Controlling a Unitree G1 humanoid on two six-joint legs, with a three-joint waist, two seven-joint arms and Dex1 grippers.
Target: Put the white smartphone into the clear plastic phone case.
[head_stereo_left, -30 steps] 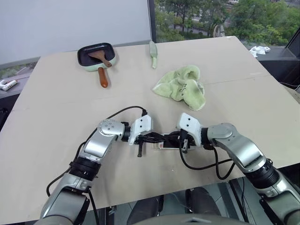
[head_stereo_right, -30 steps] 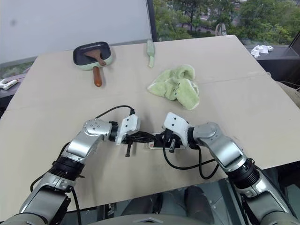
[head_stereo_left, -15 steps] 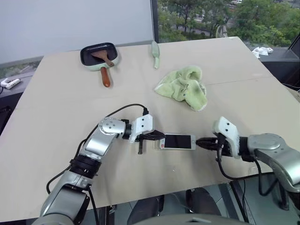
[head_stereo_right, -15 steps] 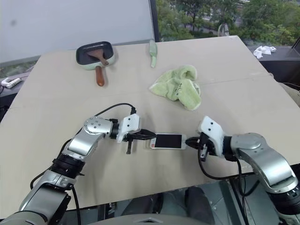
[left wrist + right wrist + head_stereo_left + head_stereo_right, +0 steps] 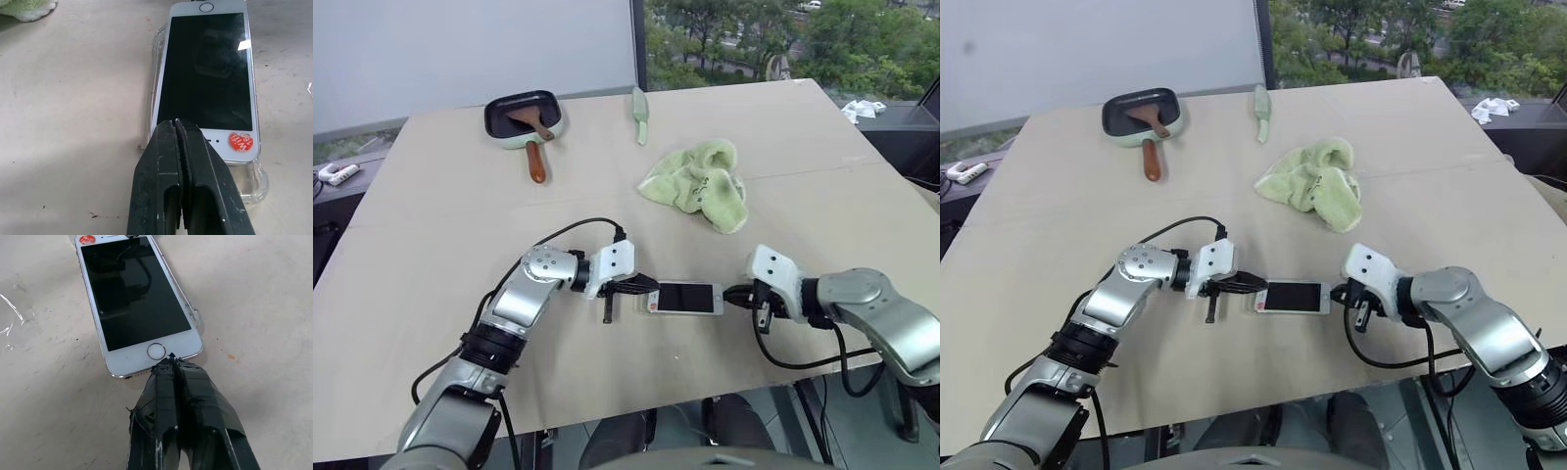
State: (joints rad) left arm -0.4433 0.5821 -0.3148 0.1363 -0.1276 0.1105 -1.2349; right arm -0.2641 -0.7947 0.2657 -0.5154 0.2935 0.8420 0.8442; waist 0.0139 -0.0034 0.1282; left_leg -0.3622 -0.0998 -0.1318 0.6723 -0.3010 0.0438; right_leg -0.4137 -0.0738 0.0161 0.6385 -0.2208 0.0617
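now white smartphone (image 5: 686, 298) between both grippers

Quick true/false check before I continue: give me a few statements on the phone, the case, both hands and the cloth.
1. The phone lies screen up. True.
2. The left hand is wide open. False: its fingers are shut, at the phone's stickered end.
3. The right hand is shut, at the home-button end. True.
4. The green cloth covers the phone. False: it lies apart, farther back.
5. The case shows beneath the phone. True.
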